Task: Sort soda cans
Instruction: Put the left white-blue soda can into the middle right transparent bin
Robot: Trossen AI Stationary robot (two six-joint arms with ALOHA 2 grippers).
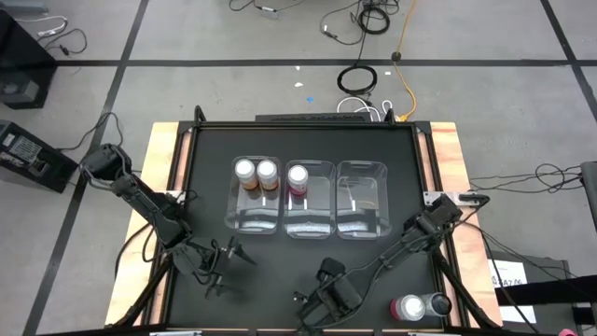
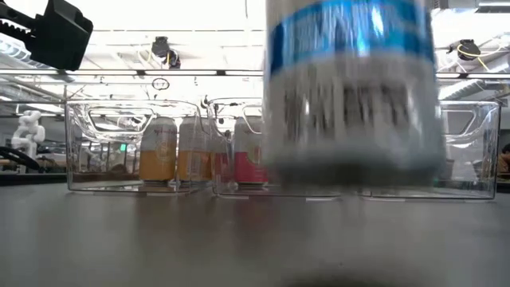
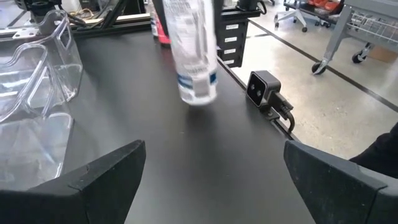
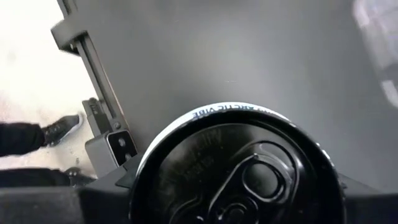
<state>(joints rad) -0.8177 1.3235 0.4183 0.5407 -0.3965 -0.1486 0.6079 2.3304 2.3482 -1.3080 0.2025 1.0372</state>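
The right pincer sits near the front edge of the table, in front of the middle bin, and it is pinching a silver can with a blue band. In the low view that can hangs just clear of the table, close to the lens; in the right wrist view its dark top fills the space between the fingers.

Measured from the middle bin: the left bin holds two orange cans, the middle bin itself holds one pink can, and the right bin looks empty. One pink can and another silver can stand together well in front of the right bin, near the table's front right corner.

The left pincer waits spread and empty in front of the left bin.

The likely trouble is the carry to the right bin. The can is held near its top, so it may swing or slip if the arm moves fast. Carried too low, its base could clip a bin's clear wall and shove the bin. On the way, the arm could also knock over the two cans waiting by the corner.
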